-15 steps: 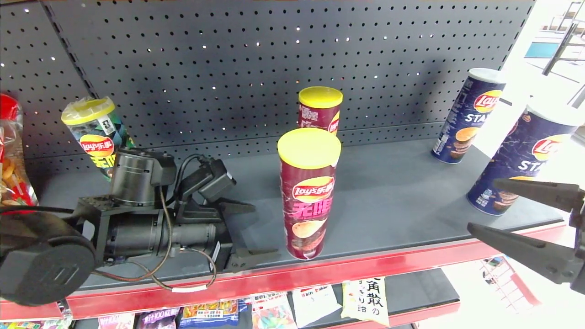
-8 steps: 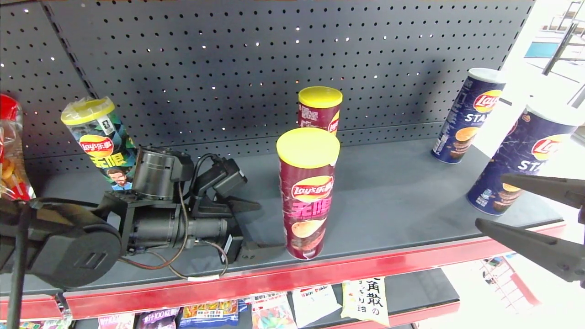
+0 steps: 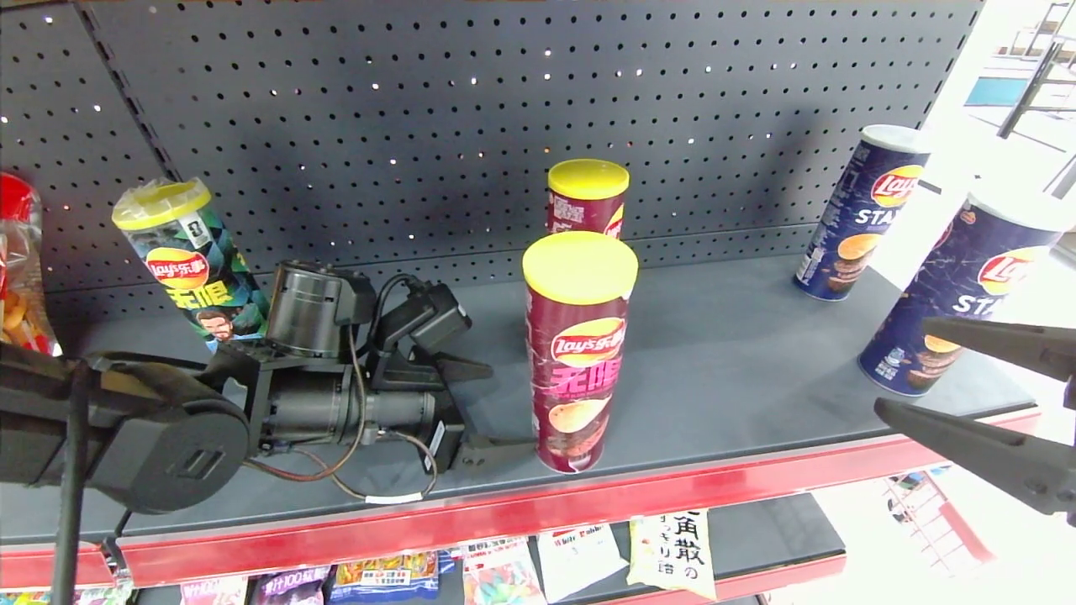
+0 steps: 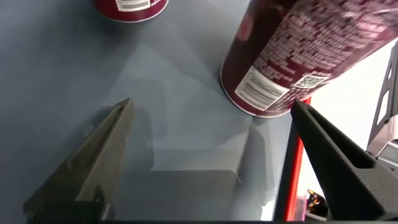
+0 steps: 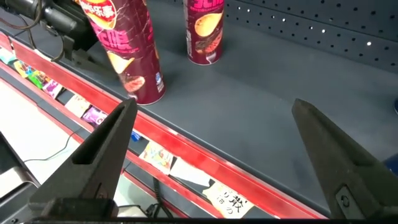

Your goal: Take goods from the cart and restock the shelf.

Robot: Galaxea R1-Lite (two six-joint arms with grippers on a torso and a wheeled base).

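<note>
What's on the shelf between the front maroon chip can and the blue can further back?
Nothing: the head view shows only bare grey shelf between the front maroon can and the rear blue can.

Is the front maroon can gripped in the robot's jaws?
No, the front maroon can stands on the shelf just past the tips of the left arm's open jaws.
</note>
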